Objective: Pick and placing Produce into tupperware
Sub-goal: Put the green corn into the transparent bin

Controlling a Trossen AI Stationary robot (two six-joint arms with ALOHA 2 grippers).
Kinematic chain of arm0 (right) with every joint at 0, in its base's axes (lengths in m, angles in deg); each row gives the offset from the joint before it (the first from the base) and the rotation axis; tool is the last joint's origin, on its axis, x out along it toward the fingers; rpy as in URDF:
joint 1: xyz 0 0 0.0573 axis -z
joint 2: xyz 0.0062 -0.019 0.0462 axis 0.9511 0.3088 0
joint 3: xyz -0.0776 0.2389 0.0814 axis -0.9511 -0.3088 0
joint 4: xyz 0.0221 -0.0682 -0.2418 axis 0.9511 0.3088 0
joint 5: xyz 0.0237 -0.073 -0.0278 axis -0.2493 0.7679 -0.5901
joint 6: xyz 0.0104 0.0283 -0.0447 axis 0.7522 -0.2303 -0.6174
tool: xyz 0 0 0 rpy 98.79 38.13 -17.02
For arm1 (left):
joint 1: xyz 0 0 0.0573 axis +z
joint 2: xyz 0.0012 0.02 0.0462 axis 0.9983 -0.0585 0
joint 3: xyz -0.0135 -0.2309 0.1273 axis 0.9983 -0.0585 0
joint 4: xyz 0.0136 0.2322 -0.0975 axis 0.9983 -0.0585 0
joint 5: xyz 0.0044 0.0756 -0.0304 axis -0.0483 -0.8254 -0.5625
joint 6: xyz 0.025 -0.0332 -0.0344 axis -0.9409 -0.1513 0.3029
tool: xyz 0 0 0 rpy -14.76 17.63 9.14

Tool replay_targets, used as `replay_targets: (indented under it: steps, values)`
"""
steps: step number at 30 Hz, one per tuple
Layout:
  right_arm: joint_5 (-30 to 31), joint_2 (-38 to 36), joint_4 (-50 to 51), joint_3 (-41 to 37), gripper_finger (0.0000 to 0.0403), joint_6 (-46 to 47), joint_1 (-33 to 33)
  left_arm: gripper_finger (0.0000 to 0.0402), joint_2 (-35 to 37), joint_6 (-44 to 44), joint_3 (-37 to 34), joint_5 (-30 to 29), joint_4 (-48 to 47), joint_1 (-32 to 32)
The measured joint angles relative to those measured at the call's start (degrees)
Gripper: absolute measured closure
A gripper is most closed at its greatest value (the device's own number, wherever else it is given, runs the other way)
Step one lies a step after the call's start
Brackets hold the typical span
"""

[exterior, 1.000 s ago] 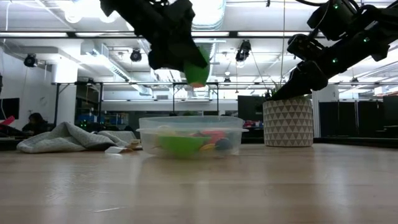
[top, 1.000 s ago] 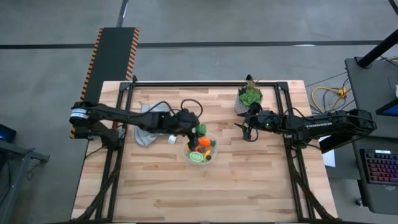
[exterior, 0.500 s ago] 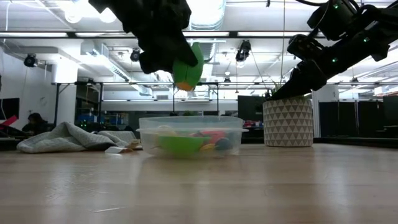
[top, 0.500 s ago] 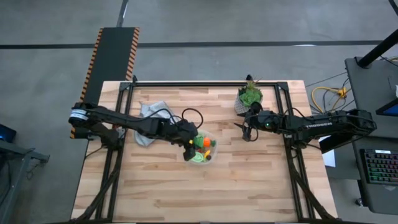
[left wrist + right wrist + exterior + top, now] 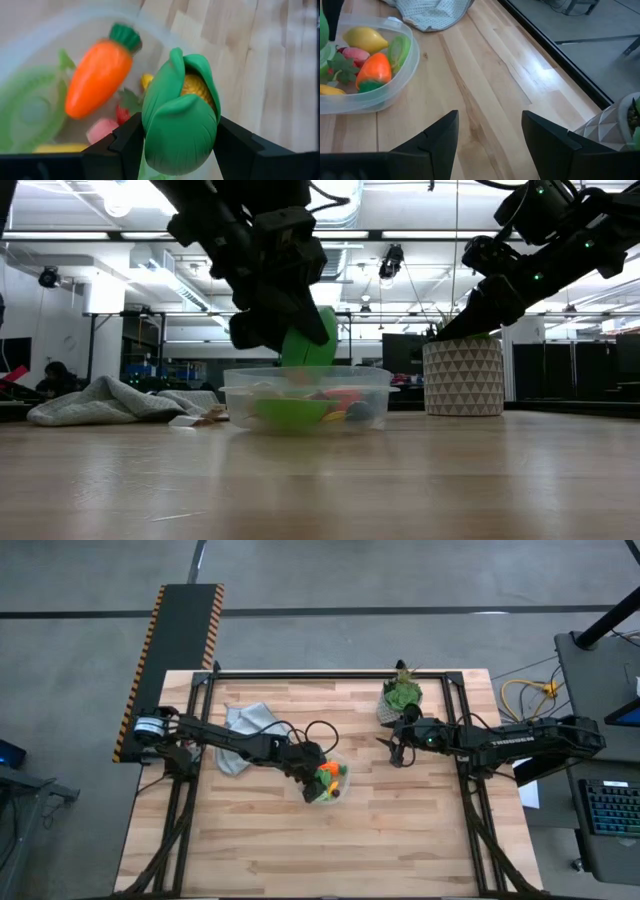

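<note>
A pale wooden tabletop (image 5: 300, 840) fills the middle of the high view. Just left of centre the left pincer (image 5: 175, 150) grips a green-husked toy corn (image 5: 181, 117) over the clear tupperware (image 5: 305, 398) — carrot (image 5: 100, 75) and other produce inside. The right pincer (image 5: 490, 135) hangs open right of centre, beside the potted plant (image 5: 400, 698).

Overhead, table-level and two wrist cameras all share the tupperware (image 5: 326, 783).
</note>
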Motion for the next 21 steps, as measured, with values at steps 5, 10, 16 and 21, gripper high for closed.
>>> replay_targets:
  steps: [5,10,16,21]
  values:
    - [-0.02,0.00,0.17,0.00,0.0193,0.26,-0.01,0.0225,-1.58,3.93,0.04,5.95,1.39,2.15]
    - [-0.02,0.00,0.48,0.00,0.0193,0.26,0.00,0.0225,-1.60,4.29,-1.06,7.08,1.56,4.27]
    - [-0.02,0.04,0.50,0.00,0.0193,0.28,0.00,0.0176,-1.54,3.87,-1.18,7.35,1.61,4.93]
    - [-0.02,0.04,0.50,0.00,0.0193,0.28,0.00,0.0128,-1.40,3.78,-1.18,8.28,2.29,4.93]
